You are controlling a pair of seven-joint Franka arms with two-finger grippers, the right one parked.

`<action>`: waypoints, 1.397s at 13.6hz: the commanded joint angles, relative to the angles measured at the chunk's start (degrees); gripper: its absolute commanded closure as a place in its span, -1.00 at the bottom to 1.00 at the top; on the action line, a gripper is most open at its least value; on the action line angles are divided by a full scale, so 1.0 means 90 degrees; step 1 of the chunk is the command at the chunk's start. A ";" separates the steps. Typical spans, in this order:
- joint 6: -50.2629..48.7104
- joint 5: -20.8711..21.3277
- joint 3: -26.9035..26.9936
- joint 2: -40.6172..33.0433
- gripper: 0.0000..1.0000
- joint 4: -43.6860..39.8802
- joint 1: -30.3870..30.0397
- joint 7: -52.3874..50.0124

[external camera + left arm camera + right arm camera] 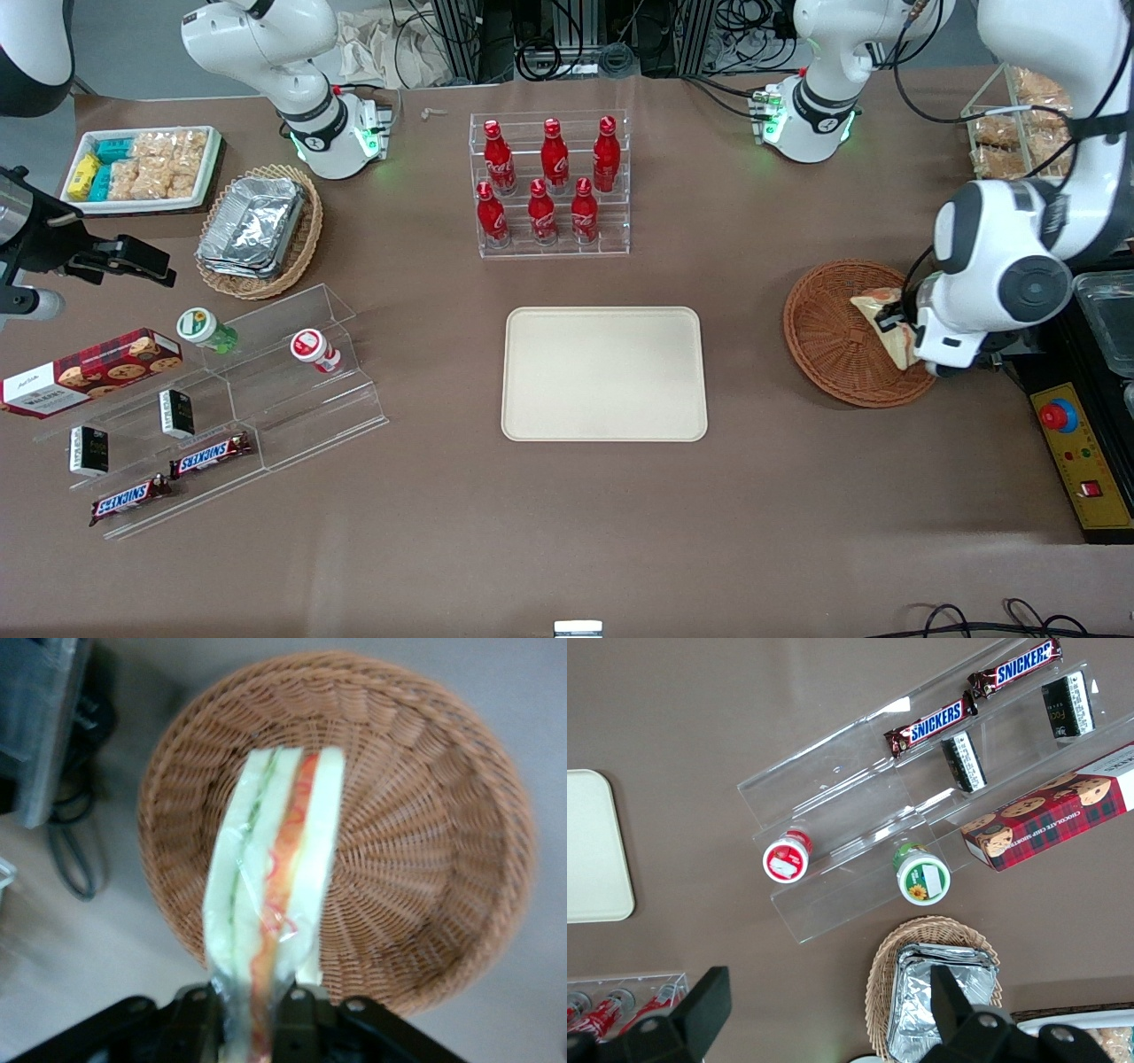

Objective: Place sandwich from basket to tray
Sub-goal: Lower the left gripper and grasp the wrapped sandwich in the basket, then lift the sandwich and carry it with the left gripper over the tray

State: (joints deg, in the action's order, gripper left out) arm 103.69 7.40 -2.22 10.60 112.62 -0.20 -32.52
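Above basket (425,815), gripper-held (257,1014) sandwich (275,895) edge-up.

The working left arm reaches in from its end of the table, its white links folding down from a raised elbow to a bulky wrist joint that hangs low over the basket (842,337). The gripper (895,326) points downward and slightly toward the tray's end of the table. Its two black fingers (199,1023) are closed on the narrow end of the wrapped sandwich (275,895), which sticks out straight from between them, held clear above the basket's woven floor.
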 commanded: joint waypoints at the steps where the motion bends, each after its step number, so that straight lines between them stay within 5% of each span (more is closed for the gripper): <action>1: -0.1089 -0.0001 -0.0182 0.0014 0.61 -0.1104 0.0022 -0.0088; 7: -0.2291 -0.0108 -0.0944 0.0091 0.69 -0.3009 0.0022 -0.0088; 13: -0.2332 -0.0236 -0.2067 0.0199 0.79 -0.3168 0.0032 -0.0146; 19: -0.1865 -0.0636 -0.2566 0.1330 0.81 -0.3256 0.0558 -0.0272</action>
State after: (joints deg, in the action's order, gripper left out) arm 85.59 2.68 -24.90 17.55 86.45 2.85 -33.42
